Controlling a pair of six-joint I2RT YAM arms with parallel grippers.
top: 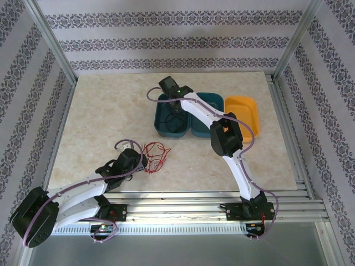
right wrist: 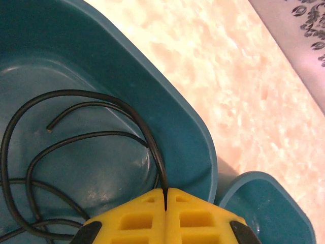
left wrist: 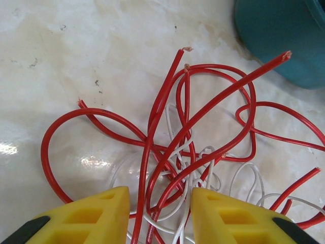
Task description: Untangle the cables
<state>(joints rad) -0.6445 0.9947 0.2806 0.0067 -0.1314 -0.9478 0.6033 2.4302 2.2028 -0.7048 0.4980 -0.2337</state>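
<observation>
- Black cable (right wrist: 76,92) coils in far teal bin (right wrist: 152,96); right gripper (right wrist: 165,195) pinches it, jaws closed.
- Red-white tangle (left wrist: 177,162) sits near-left on table (top: 111,111); left gripper (left wrist: 160,192) straddles it, half-spread, clamping nothing.
- We release black low in the bin, avoiding snags.

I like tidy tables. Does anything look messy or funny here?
Yes. The red wires and white wires lie in one knotted heap on the table, between the open fingers of the left gripper. The black wire is coiled apart in the teal bin, pinched by the shut right gripper.
</observation>
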